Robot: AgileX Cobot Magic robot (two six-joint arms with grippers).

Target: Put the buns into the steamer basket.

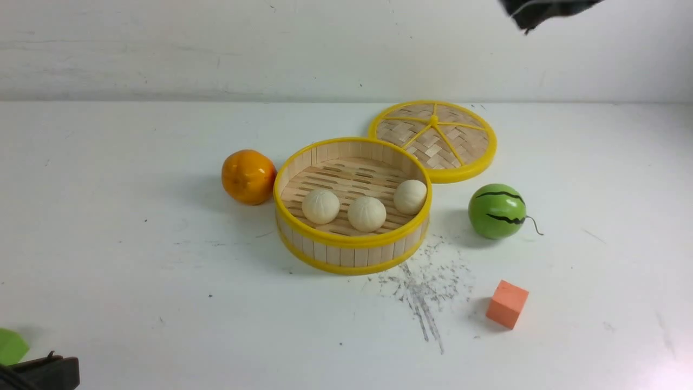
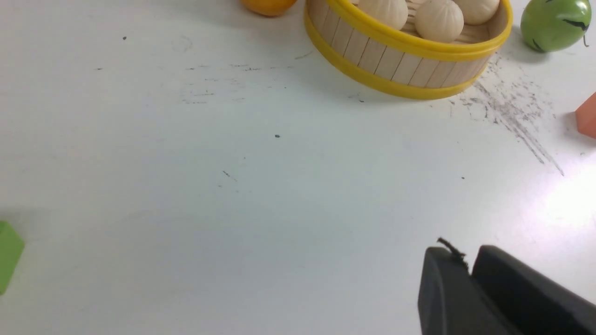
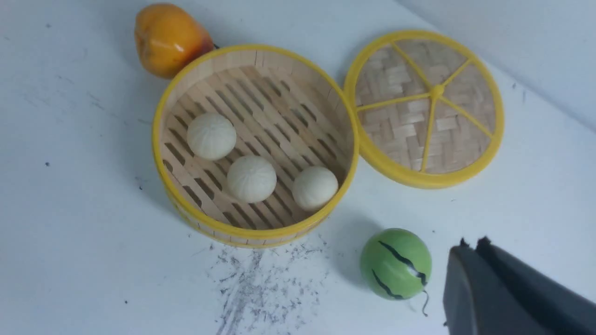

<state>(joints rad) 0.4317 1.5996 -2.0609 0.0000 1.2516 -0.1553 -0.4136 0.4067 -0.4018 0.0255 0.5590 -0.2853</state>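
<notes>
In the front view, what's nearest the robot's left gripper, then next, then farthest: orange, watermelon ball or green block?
1. Green block, just beside the left gripper.
2. Orange, left of the steamer basket.
3. Watermelon ball, right of the basket.

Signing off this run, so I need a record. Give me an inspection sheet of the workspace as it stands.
Surface: white table; dark scuff marks in front of the basket.
Job's things: all three buns lie inside the steamer basket, which stands uncovered.
Clutter: woven lid lying flat behind the basket to the right; orange against its left side; watermelon ball to its right; salmon cube nearer, right; green block at the near left edge.
Grippers: left gripper and right gripper both shut, holding nothing, away from the basket.
Cables: nothing seen.
Surroundings: plain white wall behind.
</notes>
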